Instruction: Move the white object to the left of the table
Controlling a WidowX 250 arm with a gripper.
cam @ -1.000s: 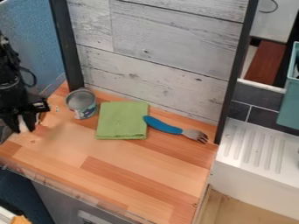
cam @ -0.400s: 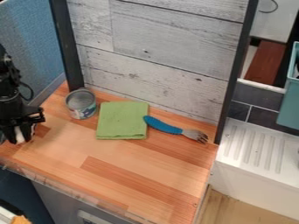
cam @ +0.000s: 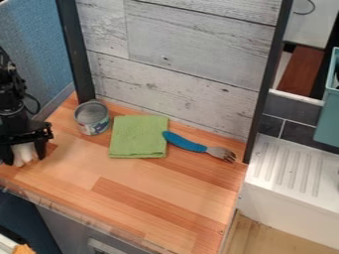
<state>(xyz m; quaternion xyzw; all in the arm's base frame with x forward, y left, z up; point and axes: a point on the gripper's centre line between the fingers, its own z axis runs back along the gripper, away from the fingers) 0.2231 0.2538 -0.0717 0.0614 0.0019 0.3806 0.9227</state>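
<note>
The claw (cam: 25,160) is open, with the white thing (cam: 24,152) between its fingers. On the desk (cam: 142,198), one can (cam: 92,119) (its content I cannot tell) stands beside the cloth (cam: 139,137).

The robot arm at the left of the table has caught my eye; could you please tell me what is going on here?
The black gripper is down at the left end of the wooden table, its fingers spread on either side of a white object. The white object is at the left, as the task asks; whether the fingers touch it is hard to tell. To its right are an open can, a folded green cloth and a blue-handled fork.
</note>
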